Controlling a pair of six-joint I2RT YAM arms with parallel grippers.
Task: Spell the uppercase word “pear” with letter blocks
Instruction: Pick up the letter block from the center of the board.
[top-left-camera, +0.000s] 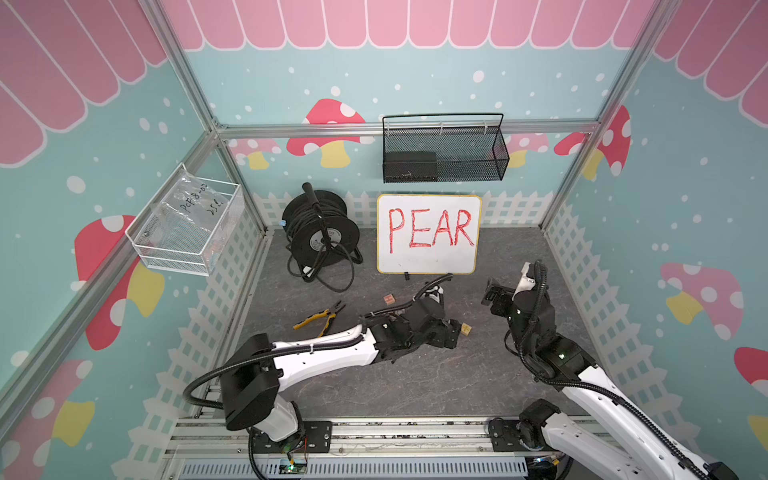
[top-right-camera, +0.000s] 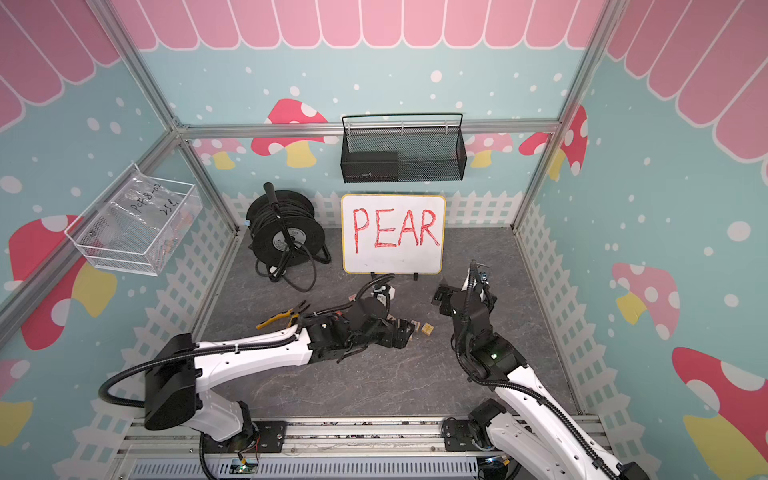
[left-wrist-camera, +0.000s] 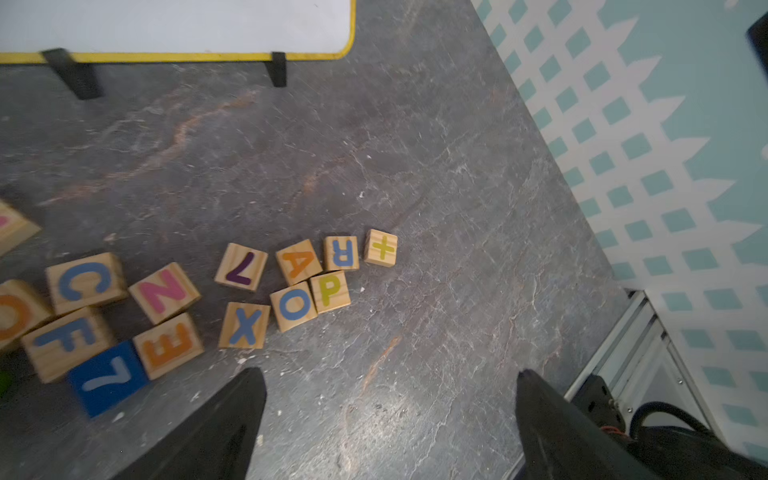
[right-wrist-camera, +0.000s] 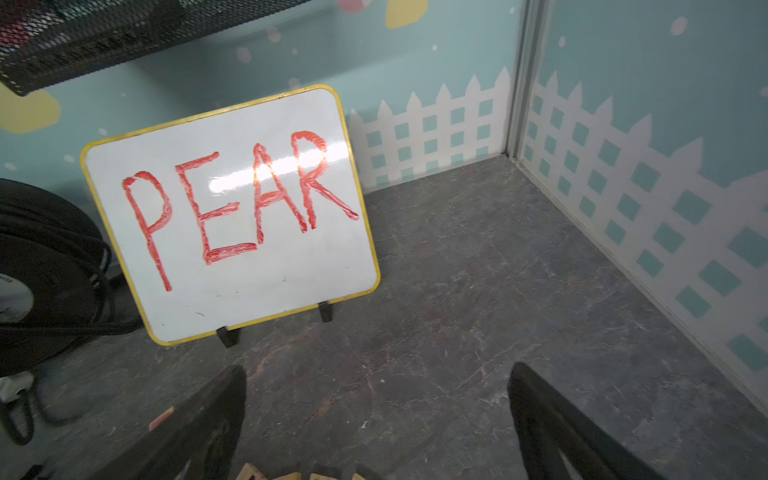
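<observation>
in both top views, your left gripper (top-left-camera: 453, 332) lies low over the grey floor (top-left-camera: 374, 386) at centre frame. a wooden block (top-left-camera: 466, 329) sits just beside its tip toward the right of the frame, and the arm hides most of the other blocks. your right gripper (top-left-camera: 492, 291) hangs right of centre, facing the whiteboard (top-left-camera: 428, 232) lettered "pear" in red at the back of the frame. pliers (top-left-camera: 320, 318) and a cable reel (top-left-camera: 320, 232) sit left of centre. from the left wrist, the left gripper's fingers (left-wrist-camera: 232, 415) are spread wide with only bare floor between them. ahead of them the p block (left-wrist-camera: 330, 291) touches the o block (left-wrist-camera: 293, 306). the a block (left-wrist-camera: 298, 262) lies just beyond it, and the r block (left-wrist-camera: 341, 252) sits between the a block and the plus block (left-wrist-camera: 380, 248). the e block (left-wrist-camera: 168, 345) lies well apart from those three, pressed against a blue 7 cube (left-wrist-camera: 109, 377) and just beside the n block (left-wrist-camera: 164, 293). from the right wrist, the right gripper's fingers (right-wrist-camera: 208, 415) are spread wide too, holding nothing and pointed toward the whiteboard. slivers of wooden blocks (right-wrist-camera: 251, 471) peek in near them, with no letters readable.
</observation>
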